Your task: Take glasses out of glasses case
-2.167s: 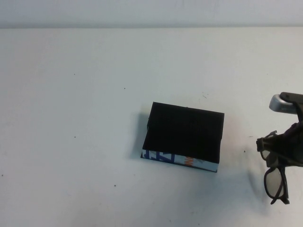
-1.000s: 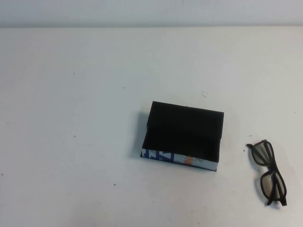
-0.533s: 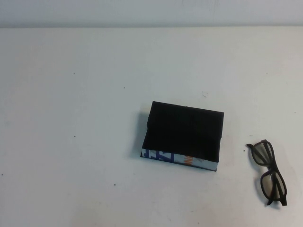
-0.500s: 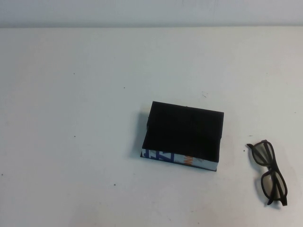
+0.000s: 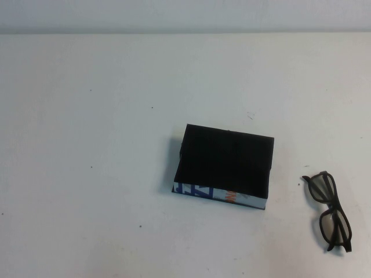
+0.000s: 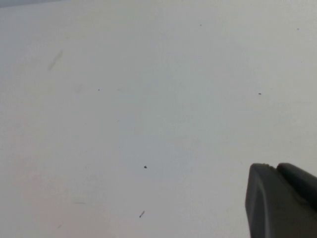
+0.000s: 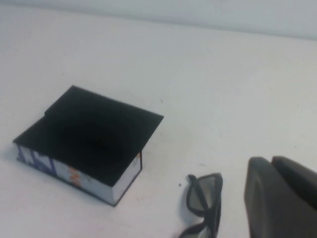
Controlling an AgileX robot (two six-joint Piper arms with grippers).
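The glasses case [image 5: 226, 165], a black box with a white, blue-lettered front strip, lies open near the middle of the table. The dark-framed glasses [image 5: 328, 208] lie folded on the table to its right, apart from it. Neither arm shows in the high view. In the right wrist view, my right gripper [image 7: 271, 161] is shut and empty, held above the table beside the glasses [image 7: 205, 198], with the case [image 7: 94, 131] farther off. In the left wrist view, my left gripper [image 6: 276, 167] is shut and empty over bare table.
The white table [image 5: 87, 145] carries only small dark specks. A pale wall runs along its far edge.
Early on my right gripper was over the glasses at the right edge; it has since left the high view and the glasses lie on the table. Nothing on the table moved in the last second.
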